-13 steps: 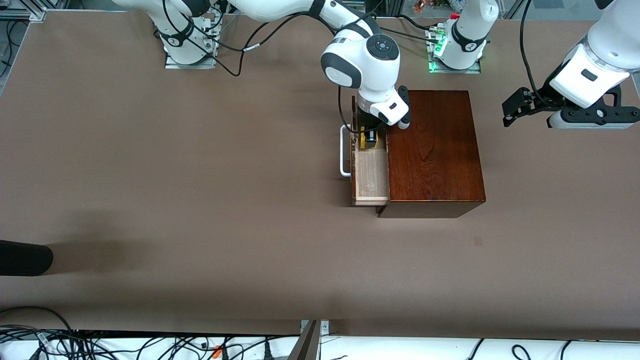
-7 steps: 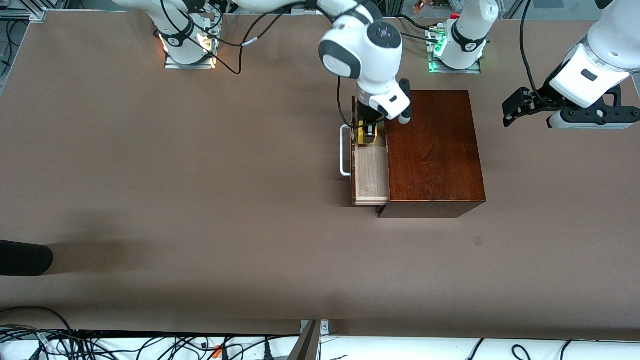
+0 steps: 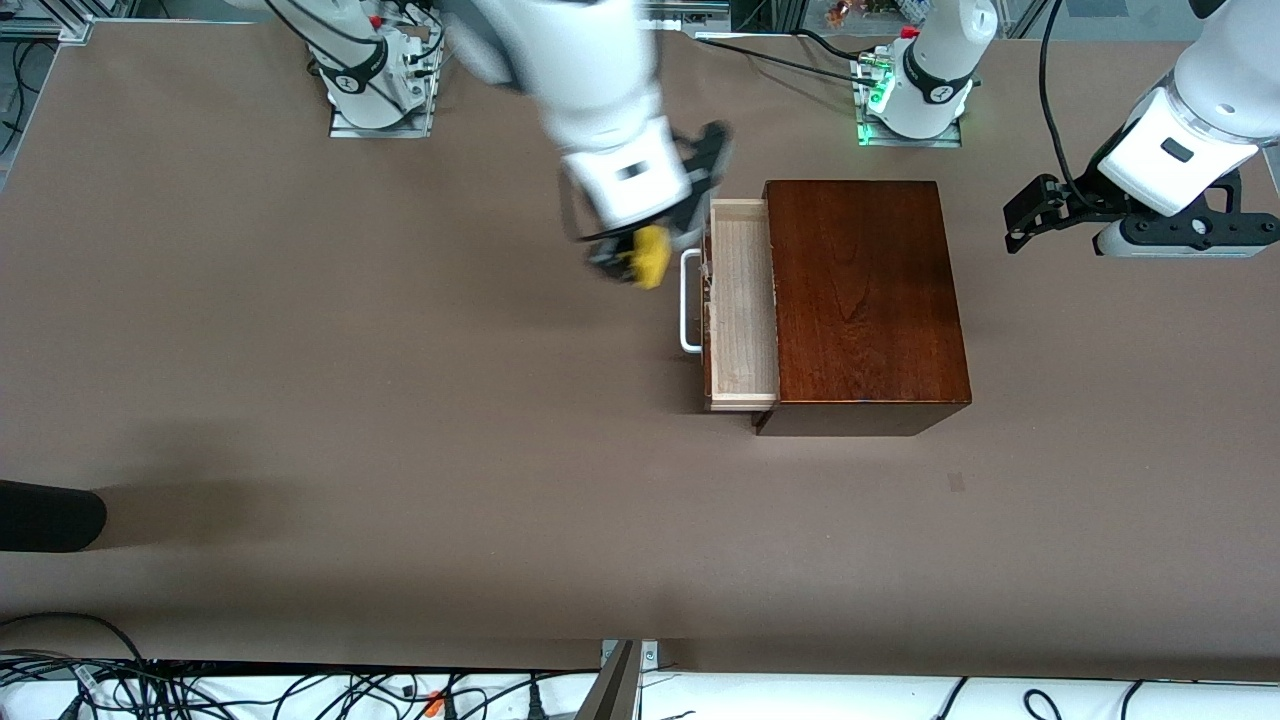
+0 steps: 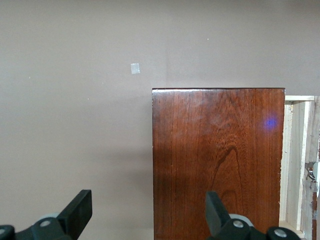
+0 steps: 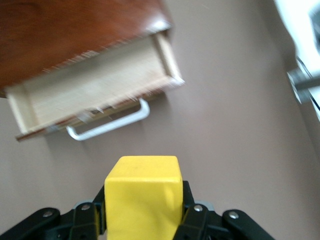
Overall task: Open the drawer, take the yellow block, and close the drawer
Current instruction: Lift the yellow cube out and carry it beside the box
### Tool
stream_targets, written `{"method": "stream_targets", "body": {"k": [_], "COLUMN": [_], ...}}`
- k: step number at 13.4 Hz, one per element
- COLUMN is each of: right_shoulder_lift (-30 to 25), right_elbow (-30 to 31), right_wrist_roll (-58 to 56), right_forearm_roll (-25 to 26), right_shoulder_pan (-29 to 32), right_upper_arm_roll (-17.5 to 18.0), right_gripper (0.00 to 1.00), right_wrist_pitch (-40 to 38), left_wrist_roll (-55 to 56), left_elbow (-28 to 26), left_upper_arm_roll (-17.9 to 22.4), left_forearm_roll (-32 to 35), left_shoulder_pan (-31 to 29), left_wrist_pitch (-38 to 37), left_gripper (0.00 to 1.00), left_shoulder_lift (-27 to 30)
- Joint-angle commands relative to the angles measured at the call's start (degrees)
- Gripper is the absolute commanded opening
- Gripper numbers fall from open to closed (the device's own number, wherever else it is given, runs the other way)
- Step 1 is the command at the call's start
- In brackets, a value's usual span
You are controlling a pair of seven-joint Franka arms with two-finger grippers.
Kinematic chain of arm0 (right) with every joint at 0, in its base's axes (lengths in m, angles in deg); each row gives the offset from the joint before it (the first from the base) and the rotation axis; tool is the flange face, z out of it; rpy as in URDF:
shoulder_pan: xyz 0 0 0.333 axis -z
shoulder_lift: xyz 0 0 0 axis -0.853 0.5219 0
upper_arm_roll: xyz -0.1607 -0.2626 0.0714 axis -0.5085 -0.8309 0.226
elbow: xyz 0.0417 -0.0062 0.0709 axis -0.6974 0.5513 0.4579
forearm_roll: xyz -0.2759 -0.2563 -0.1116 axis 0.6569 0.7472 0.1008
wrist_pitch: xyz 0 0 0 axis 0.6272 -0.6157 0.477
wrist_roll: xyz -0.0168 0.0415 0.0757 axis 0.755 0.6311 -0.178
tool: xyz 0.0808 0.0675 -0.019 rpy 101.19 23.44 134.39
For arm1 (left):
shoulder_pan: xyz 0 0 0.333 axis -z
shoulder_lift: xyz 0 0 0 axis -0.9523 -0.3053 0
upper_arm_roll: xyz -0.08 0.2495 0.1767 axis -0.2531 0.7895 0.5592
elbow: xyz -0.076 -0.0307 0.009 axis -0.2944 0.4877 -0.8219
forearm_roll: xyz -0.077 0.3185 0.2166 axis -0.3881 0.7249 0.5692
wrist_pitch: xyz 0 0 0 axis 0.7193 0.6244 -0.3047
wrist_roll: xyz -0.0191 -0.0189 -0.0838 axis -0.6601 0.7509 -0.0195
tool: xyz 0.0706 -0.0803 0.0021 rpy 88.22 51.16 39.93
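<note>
The block [image 3: 651,256], a small bright yellow cube with smooth flat faces, is pinched between the black fingers of the right pincer [image 3: 640,262], up in the air over bare bench [image 3: 300,380] just beside the drawer's handle. In the right wrist view the block [image 5: 143,197] fills the gap between the fingers, its top face square and clean-edged.

The drawer [image 3: 742,305] stands pulled out of the box [image 3: 865,300] toward the right arm's end of the bench. Its tray is pale, grainy light wood with thin walls, and nothing shows inside it. Its front is dark reddish-brown and carries a white U-shaped bar handle [image 3: 688,300]. The box is a rectangular block of glossy mahogany with visible grain, standing nearer the edge where the arm bases are than the camera's edge.

The left pincer [image 3: 1030,215] waits with its black fingers spread, in the air over the bench at the left arm's end, well apart from the box. The bench top is matte brown and flat.
</note>
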Motion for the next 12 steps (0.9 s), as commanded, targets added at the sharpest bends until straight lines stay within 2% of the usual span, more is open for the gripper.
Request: {"method": "stream_targets", "body": {"k": [1,2,4,6,8,11,12], "right_shoulder_lift": [-3.22,-3.58,-3.06,-3.58,-6.21,-12.71,-13.33], "right_elbow": [1.91,2.09,2.88,7.78,17.42,38.41,43.09], "right_wrist_roll": [0.32,0.24,0.5,0.85,3.29,10.49,12.0], "right_forearm_roll": [-1.95,-2.38,-4.39,-4.93,-4.23,-3.88,-3.88], "right_shoulder_pan": [8.39,11.9,18.49,22.9,26.24,27.22,27.4], "right_upper_arm_roll": [0.24,-1.16,-1.44,-1.52,-1.53,-3.19,-3.8], "right_gripper": [0.1,0.1,0.1,0.1,0.1,0.1,0.1], "right_wrist_pitch": [-2.69,-3.83,-5.86,-5.86,-3.16,9.73,14.05], "left_wrist_roll": [-0.88,-0.88,-0.88,-0.88,-0.88,-0.88,-0.88], "left_elbow": [0.9,0.9,0.9,0.9,0.99,0.9,0.99], "left_upper_arm_roll": [-0.38,-0.38,-0.38,-0.38,-0.38,-0.38,-0.38], "left_forearm_roll": [-1.03,-1.03,-1.03,-1.03,-1.03,-1.03,-1.03], "left_shoulder_pan": [-0.64,-0.64,-0.72,-0.64,-0.64,-0.64,-0.64], "left_wrist_pitch": [-0.87,-0.96,-1.31,-1.31,-1.31,-1.22,-1.31], "left_gripper": [1.0,1.0,1.0,1.0,1.0,1.0,1.0], "left_shoulder_lift": [-0.02,-0.02,-0.02,-0.02,-0.11,-0.02,-0.02]}}
